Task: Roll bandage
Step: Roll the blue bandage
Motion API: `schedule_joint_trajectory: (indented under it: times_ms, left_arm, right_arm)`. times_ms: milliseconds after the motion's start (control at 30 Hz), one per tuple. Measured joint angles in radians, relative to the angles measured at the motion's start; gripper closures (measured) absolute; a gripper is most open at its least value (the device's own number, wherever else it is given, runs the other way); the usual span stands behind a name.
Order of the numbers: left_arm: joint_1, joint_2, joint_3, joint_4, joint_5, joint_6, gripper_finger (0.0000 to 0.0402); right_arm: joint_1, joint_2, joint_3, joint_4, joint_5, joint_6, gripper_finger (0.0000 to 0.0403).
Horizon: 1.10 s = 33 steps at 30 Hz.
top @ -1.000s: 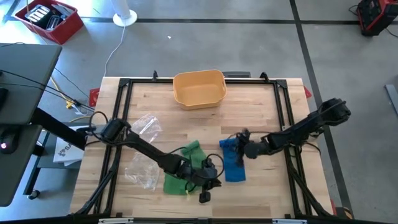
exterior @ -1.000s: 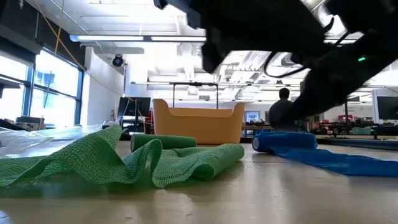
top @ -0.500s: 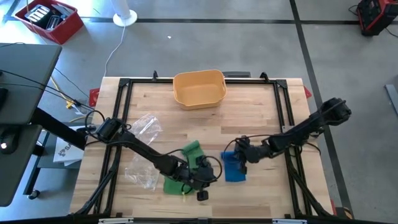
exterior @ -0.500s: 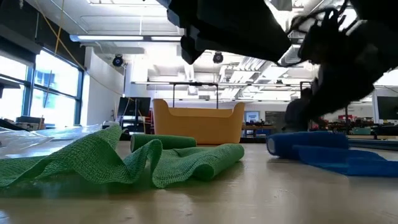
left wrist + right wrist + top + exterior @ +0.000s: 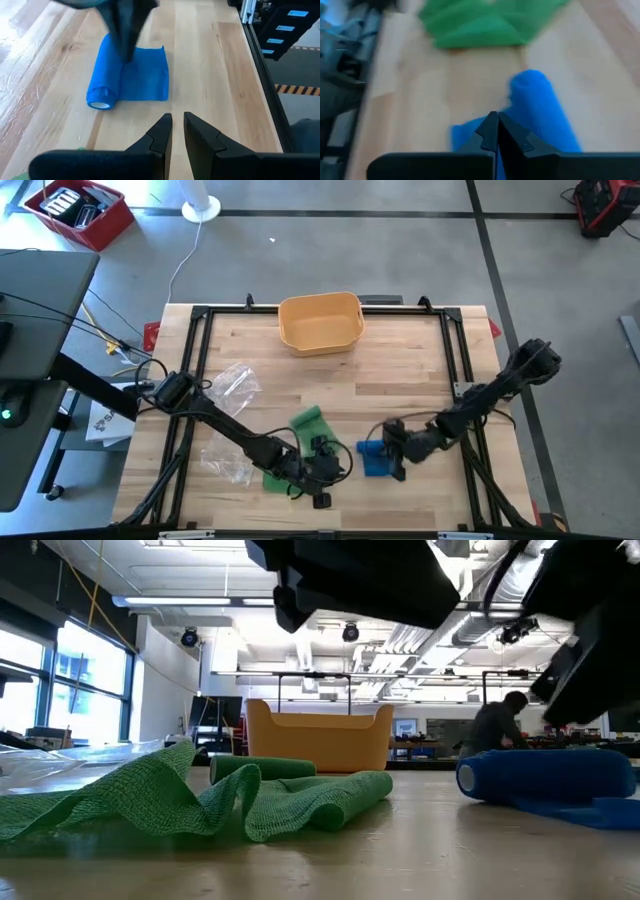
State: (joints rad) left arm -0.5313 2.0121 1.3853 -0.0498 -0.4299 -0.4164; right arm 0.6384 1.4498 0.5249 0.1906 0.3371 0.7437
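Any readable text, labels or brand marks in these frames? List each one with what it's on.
None can be read.
White sheet off the table's left edge: dark print, too small to read.
Blue bandage, green bandage, yellow basket: no markings visible.
Screens in the room behind: too blurred to read.

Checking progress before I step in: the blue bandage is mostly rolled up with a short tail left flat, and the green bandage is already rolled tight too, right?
Not quite. The blue bandage is mostly rolled with a short tail left flat, but the green bandage is not rolled tight: the low view shows it lying loose and rumpled across the table, only one end rolled.
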Motion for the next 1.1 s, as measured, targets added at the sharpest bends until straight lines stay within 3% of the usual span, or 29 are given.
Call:
schedule_joint_trajectory:
  times_ms: [133, 267, 367, 533, 600, 667, 733, 833, 900, 967, 1100]
  left_arm:
    - [-0.008, 0.0, 0.0, 0.001, -0.001, 0.007, 0.0358]
    - [-0.008, 0.0, 0.0, 0.002, -0.001, 0.007, 0.0358]
    - [-0.006, 0.0, 0.0, 0.001, -0.002, 0.004, 0.0358]
    - [-0.008, 0.0, 0.0, 0.0, -0.004, 0.002, 0.0358]
    - [-0.012, 0.0, 0.0, 0.001, -0.005, 0.002, 0.0358]
    - [-0.015, 0.0, 0.0, 0.0, -0.005, 0.001, 0.0358]
    - [-0.016, 0.0, 0.0, 0.0, -0.005, 0.002, 0.0358]
    - [-0.016, 0.0, 0.0, 0.001, -0.009, 0.001, 0.0358]
    - [-0.015, 0.0, 0.0, 0.001, -0.01, 0.001, 0.0358]
    - [-0.015, 0.0, 0.0, 0.001, -0.013, 0.001, 0.0358]
    - [-0.021, 0.0, 0.0, -0.008, -0.013, -0.002, 0.0358]
  right_arm:
    - [0.08, 0.0, 0.056, -0.03, 0.182, -0.022, 0.0403]
    - [0.056, 0.001, 0.074, -0.13, 0.302, 0.049, 0.0403]
    - [0.017, 0.03, 0.074, -0.197, 0.245, 0.105, 0.0403]
    - [0.043, 0.107, 0.087, -0.147, -0.043, 0.112, 0.0403]
    - [0.083, 0.118, 0.113, -0.146, -0.104, 0.112, 0.0403]
    - [0.121, 0.116, 0.145, -0.143, -0.057, 0.086, 0.0403]
    - [0.142, 0.114, 0.17, -0.163, 0.083, 0.067, 0.0403]
    - [0.113, 0.114, 0.183, -0.246, 0.257, 0.109, 0.0403]
    - [0.075, 0.114, 0.171, -0.317, 0.309, 0.166, 0.0403]
    - [0.04, 0.115, 0.147, -0.333, 0.288, 0.195, 0.0403]
    - [0.04, 0.112, 0.135, -0.277, 0.091, 0.162, 0.0403]
